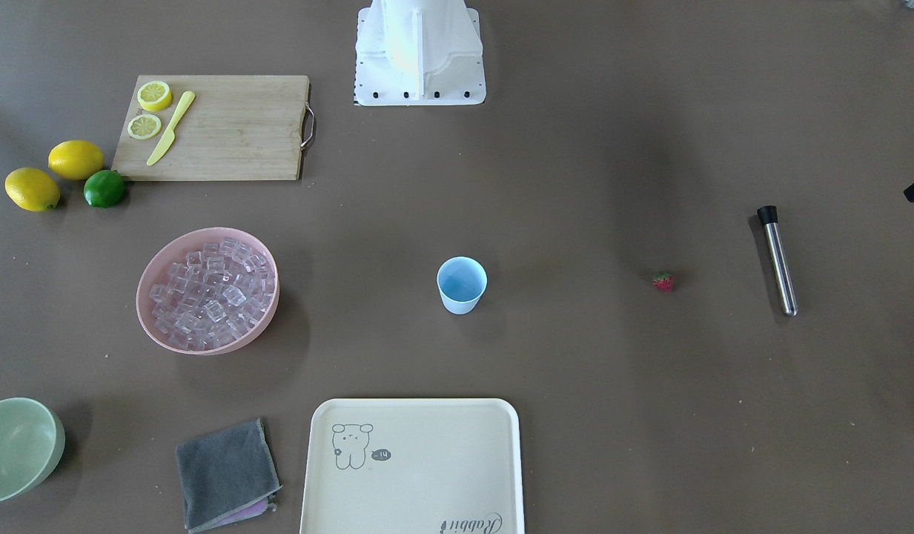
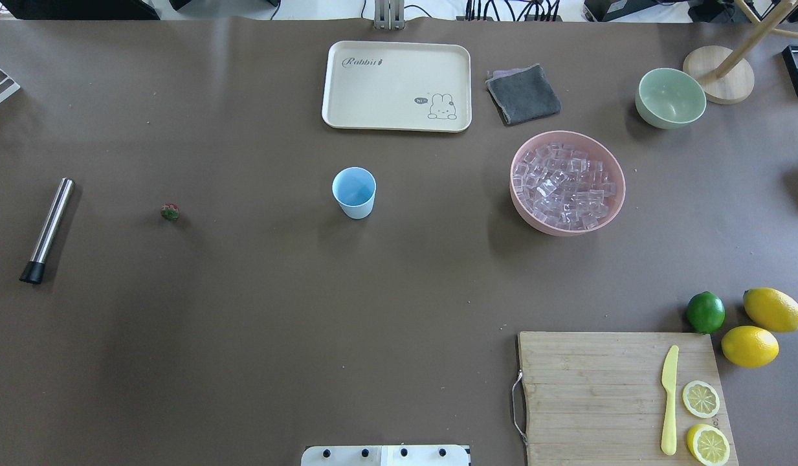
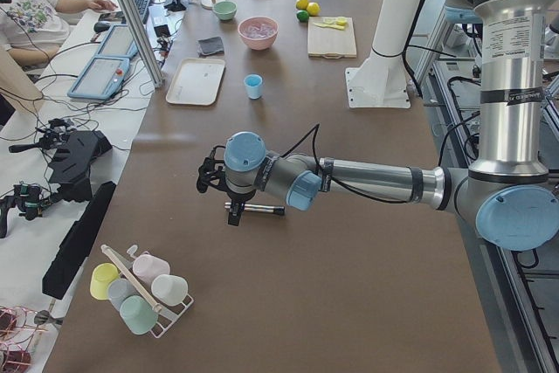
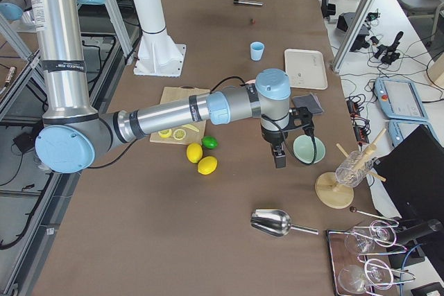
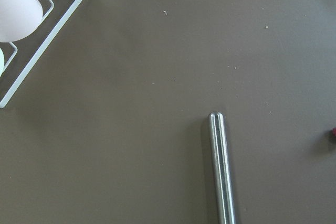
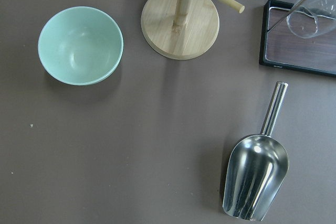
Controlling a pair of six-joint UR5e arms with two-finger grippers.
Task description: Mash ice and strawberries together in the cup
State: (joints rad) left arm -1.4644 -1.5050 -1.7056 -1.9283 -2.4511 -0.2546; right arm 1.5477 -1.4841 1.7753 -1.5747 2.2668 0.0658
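The light-blue cup point(image 1: 462, 285) point(image 2: 354, 193) stands upright mid-table with nothing visible inside. One tiny red strawberry point(image 1: 663, 281) point(image 2: 170, 211) lies on the table between the cup and a steel muddler point(image 1: 779, 261) point(image 5: 223, 166). The ice point(image 1: 212, 293) point(image 2: 564, 188) fills a pink bowl point(image 2: 523, 210). My left gripper point(image 3: 231, 213) hangs just above the muddler's end; it is open. My right gripper point(image 4: 279, 156) hovers by the pale green bowl point(image 4: 307, 149) point(image 6: 80, 45); it is also open. Neither wrist view shows fingers.
A cutting board point(image 2: 622, 395) with lemon halves and a yellow knife sits beside two lemons and a lime point(image 2: 705, 312). A cream tray point(image 2: 397, 85) and a grey cloth point(image 2: 523, 94) lie past the cup. A steel scoop point(image 6: 257, 174), a wooden stand point(image 6: 180, 22) and a cup rack point(image 3: 140, 286) flank the table ends.
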